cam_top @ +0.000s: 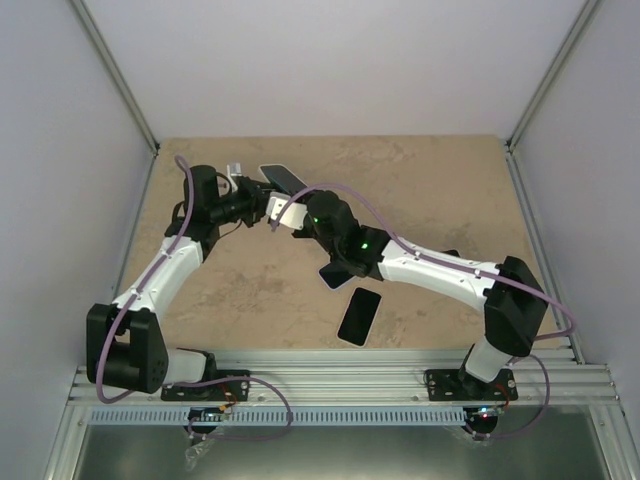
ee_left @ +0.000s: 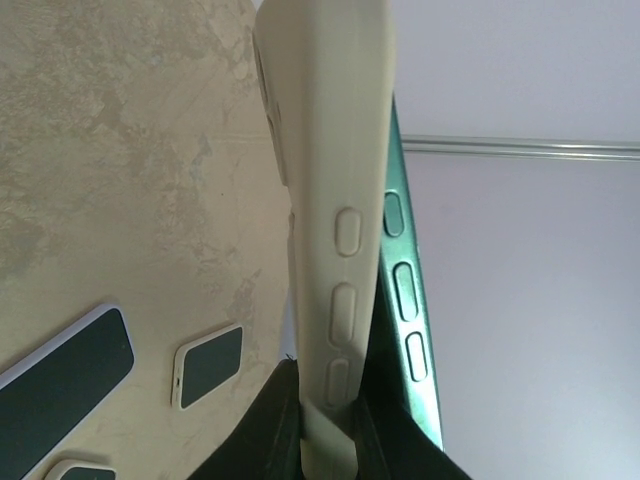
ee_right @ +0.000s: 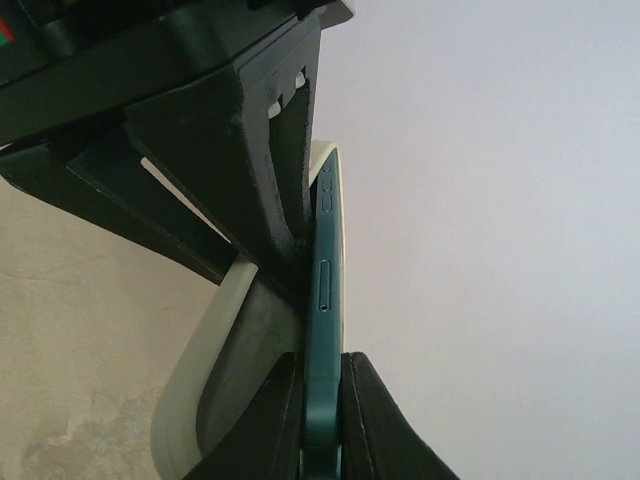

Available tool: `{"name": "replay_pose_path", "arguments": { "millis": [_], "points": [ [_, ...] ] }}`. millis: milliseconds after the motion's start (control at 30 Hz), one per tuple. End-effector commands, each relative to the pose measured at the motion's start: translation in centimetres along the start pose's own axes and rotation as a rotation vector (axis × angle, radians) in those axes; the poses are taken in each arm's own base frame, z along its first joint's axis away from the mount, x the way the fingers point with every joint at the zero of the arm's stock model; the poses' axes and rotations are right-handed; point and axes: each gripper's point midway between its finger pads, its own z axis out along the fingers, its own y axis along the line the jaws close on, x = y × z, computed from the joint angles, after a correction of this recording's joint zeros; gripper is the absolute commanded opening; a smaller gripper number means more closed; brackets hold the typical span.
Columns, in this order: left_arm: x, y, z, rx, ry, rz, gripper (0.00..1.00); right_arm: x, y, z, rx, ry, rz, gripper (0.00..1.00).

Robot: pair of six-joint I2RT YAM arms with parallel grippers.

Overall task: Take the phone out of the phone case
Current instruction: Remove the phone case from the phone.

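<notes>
The top camera looks steeply down from above and behind the black arm bases (cam_top: pixel 215 385), far enough to take in the whole beige mottled tabletop (cam_top: pixel 430 190); the left wrist camera looks forward, pressed close against the cream rubbery phone case (ee_left: pixel 335 150); the right wrist camera sits equally close along the teal-edged phone (ee_right: pixel 322 330); both wrist views share case and phone, seen edge-on.

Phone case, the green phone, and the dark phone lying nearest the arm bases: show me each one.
Phone case (ee_left: pixel 335 150): left wrist view, cream side wall above the button bumps.
Green phone (ee_right: pixel 320 350): right wrist view, side edge.
Dark phone (cam_top: pixel 359 315): top view, middle of its face.
</notes>
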Motion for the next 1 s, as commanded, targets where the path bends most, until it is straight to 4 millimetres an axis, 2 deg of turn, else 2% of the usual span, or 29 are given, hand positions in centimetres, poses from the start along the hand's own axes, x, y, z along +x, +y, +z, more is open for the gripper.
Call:
{"name": "replay_pose_path", "arguments": {
  "millis": [0,267,667,867,967],
  "points": [
    [1.3,-3.1,-0.9,0.082,0.041,0.118,0.00,-1.0,-4.8,-1.4,0.075,-0.018,0.112,0.00],
    [0.6,-2.1,-0.6,0.035,0.015,0.125,0.00,-2.9,-7.9,-2.6,0.087,-0.072,0.173,0.01],
    [0.2,-1.1,-0.5,-0.006,-0.006,0.162,0.00,-4.5,-11.4,-4.3,0.061,-0.117,0.273,0.01],
    [0.1,-0.7,-0.5,-0.023,-0.012,0.174,0.00,-4.8,-12.9,-4.8,0.040,-0.136,0.324,0.01],
    [0.2,-0.7,-0.6,-0.025,-0.010,0.191,0.00,-4.3,-13.9,-5.1,0.042,-0.136,0.348,0.00]
  ]
}}
